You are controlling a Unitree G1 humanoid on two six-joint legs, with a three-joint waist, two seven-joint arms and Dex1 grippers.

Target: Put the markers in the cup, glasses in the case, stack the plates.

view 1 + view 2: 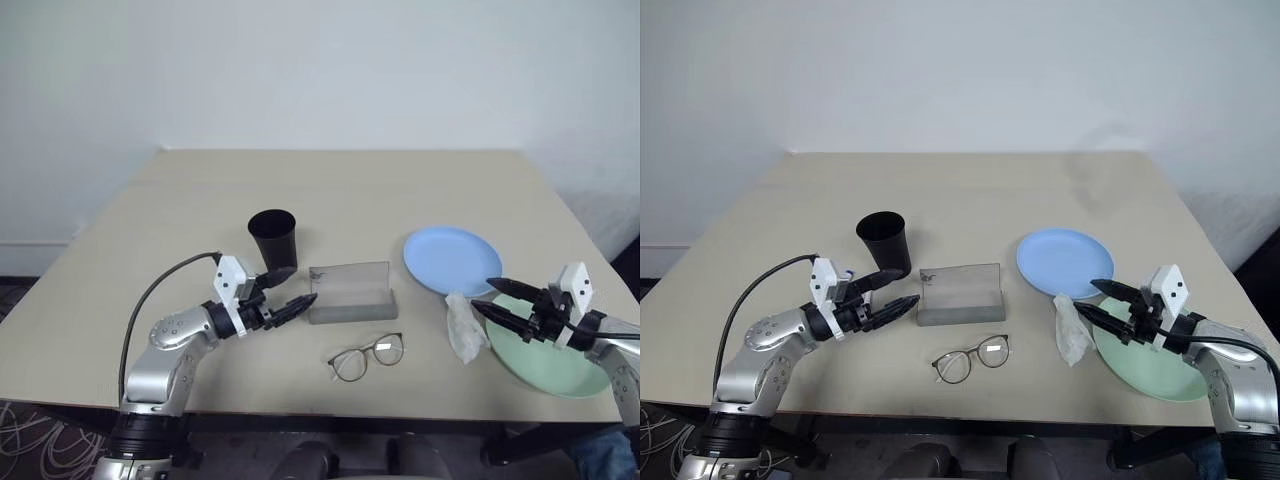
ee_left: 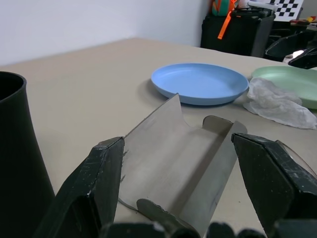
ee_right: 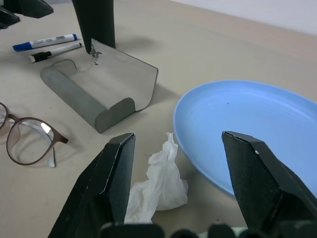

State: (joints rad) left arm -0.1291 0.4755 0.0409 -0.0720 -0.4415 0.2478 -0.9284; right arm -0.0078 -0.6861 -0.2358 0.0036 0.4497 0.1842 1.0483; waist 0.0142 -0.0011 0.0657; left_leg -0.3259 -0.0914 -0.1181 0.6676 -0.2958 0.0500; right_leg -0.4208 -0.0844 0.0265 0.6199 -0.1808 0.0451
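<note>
Left gripper (image 1: 296, 289) jaws spread, empty, just beside the open case (image 1: 350, 294) mid-bench. Right gripper (image 1: 487, 298) jaws spread above green plate (image 1: 555, 365), near tissue (image 1: 464, 326). Glasses (image 1: 367, 356) before case; cup (image 1: 272, 238) behind; markers (image 3: 47, 46) beside cup; blue plate (image 1: 450, 260) apart.

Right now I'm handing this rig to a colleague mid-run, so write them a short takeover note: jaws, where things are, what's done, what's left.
Left gripper: jaws open, empty, level, beside the open case.
Right gripper: jaws open, empty, over the green plate, pointing at the tissue.
Cup upright behind the case.
Markers lie on the table beside the cup.
Glasses lie in front of the case.
Blue plate sits apart from the green one.
Done: nothing.
Left: markers, glasses, stacking.
</note>
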